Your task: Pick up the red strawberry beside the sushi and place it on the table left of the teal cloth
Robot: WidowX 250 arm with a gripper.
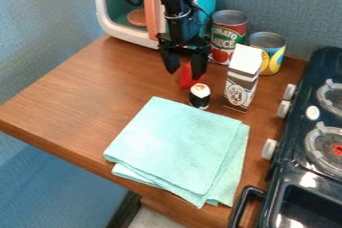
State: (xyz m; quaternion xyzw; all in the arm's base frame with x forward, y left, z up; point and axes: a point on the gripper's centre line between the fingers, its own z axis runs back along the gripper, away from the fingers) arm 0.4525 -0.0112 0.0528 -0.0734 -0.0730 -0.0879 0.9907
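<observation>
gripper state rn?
Gripper: open, fingers apart, at the red object; can't tell whether they touch it.

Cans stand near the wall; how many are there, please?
2: a red-labelled can beside the toy microwave, and a yellow-labelled can to its right in the picture, behind the carton.

The black arm (178,21) comes in from the top edge, its gripper (185,74) hanging downward with the jaws spread apart.
</observation>
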